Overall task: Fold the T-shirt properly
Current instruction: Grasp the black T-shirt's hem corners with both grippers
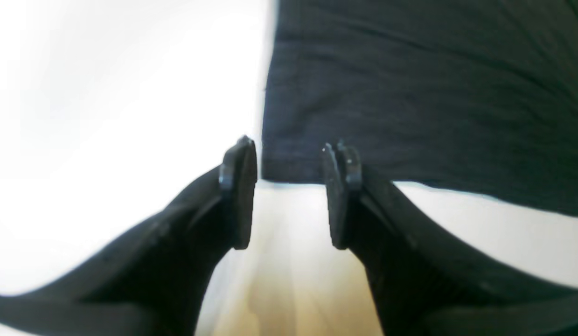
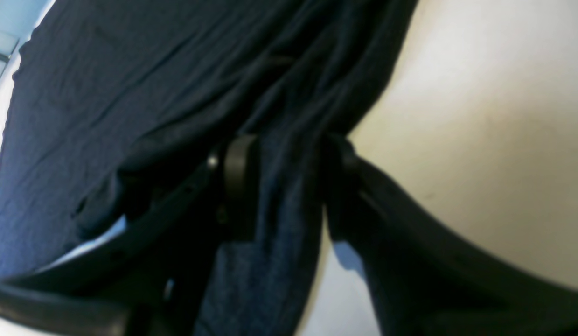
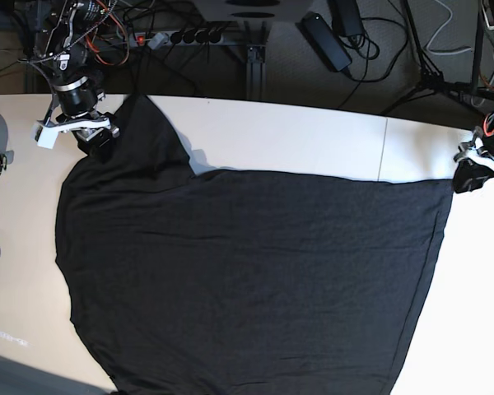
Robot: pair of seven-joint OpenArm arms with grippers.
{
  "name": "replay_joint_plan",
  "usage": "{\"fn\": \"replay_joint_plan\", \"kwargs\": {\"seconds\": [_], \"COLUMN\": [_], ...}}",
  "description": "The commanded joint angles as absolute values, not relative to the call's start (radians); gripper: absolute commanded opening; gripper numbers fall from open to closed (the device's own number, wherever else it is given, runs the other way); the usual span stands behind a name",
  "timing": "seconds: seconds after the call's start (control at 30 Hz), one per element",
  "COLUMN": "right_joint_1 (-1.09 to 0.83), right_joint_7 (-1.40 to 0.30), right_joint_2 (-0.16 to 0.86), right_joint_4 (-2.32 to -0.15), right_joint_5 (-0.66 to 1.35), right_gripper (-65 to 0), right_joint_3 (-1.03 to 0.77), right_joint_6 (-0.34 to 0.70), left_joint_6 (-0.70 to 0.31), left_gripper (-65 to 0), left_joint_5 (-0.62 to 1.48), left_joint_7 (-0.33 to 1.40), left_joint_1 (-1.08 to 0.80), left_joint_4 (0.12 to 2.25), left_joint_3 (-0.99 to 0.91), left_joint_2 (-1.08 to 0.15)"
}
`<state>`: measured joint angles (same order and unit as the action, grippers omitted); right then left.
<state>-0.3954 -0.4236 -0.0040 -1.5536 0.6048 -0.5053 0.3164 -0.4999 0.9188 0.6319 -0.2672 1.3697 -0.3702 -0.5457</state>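
One shirt [image 3: 255, 280], two grippers, one table [image 3: 313, 140].
Spread flat across most of the table, plain black, creased, lower edge cut off by the base view; print not visible. Left gripper [image 1: 289, 196] at the shirt's far right corner, fingers apart with nothing between them, hem just beyond the tips. Right gripper [image 2: 284, 186] at the far left shoulder, part open around a bunched fold of cloth, fingertips half buried and blurred. Behind the table, tangled cables [image 3: 230, 33], hard to count.
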Motion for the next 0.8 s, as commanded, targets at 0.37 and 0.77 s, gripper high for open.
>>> {"fn": "replay_joint_plan", "kwargs": {"seconds": [0.37,0.77], "right_joint_1": [-0.408,-0.408], "right_joint_7": [-0.475,-0.476], "right_joint_2": [-0.009,-0.009], "right_joint_4": [-1.552,-1.552], "right_joint_5": [0.538,0.550], "right_gripper": [-41.0,-41.0], "right_joint_3": [-0.502,-0.501], "right_joint_6": [0.321,0.321], "left_joint_6": [-0.590,-0.615], "left_gripper": [-37.7,-37.7], "left_joint_5": [0.986,1.006], "left_joint_7": [0.656,0.704], "left_joint_1": [-0.080,-0.081], "left_joint_4": [1.073,1.073], "left_joint_3": [-0.276,-0.208], "left_joint_2": [-0.574,-0.526]}}
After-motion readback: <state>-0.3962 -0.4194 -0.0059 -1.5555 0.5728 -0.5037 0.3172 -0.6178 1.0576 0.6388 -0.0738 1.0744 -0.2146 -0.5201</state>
